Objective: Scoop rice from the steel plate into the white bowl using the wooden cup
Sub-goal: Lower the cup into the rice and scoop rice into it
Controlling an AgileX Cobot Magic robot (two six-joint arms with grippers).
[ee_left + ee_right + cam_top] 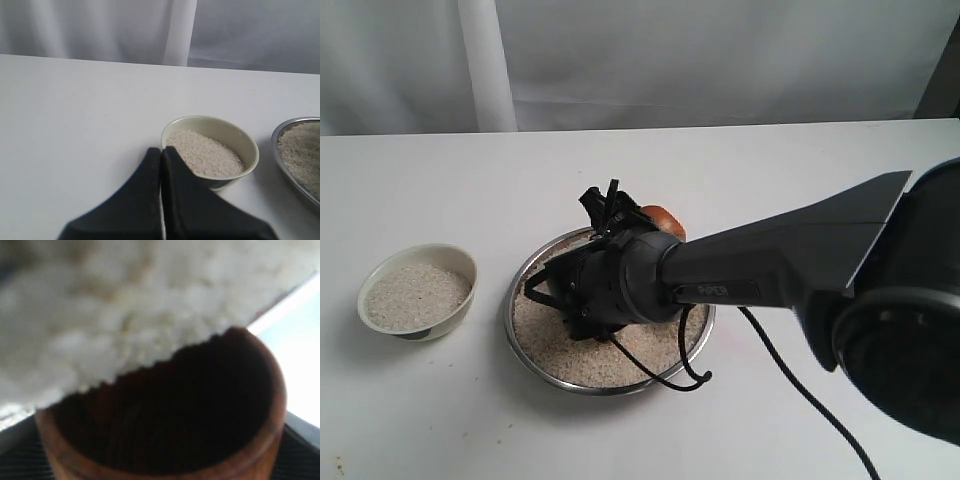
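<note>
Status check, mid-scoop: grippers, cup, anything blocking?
Left gripper shut, empty. Right gripper clamped on wooden cup, mouth pressed into rice in steel plate. White bowl partly filled, path to it looks clear.

Steel plate of rice; wooden cup at 1 o'clock, mouth against grains; rice-filled white bowl at 9 o'clock.

The white worktop carries the white bowl at the left of the exterior view. The steel plate (the larger of the two) sits near its middle. They stand close together without touching.
</note>
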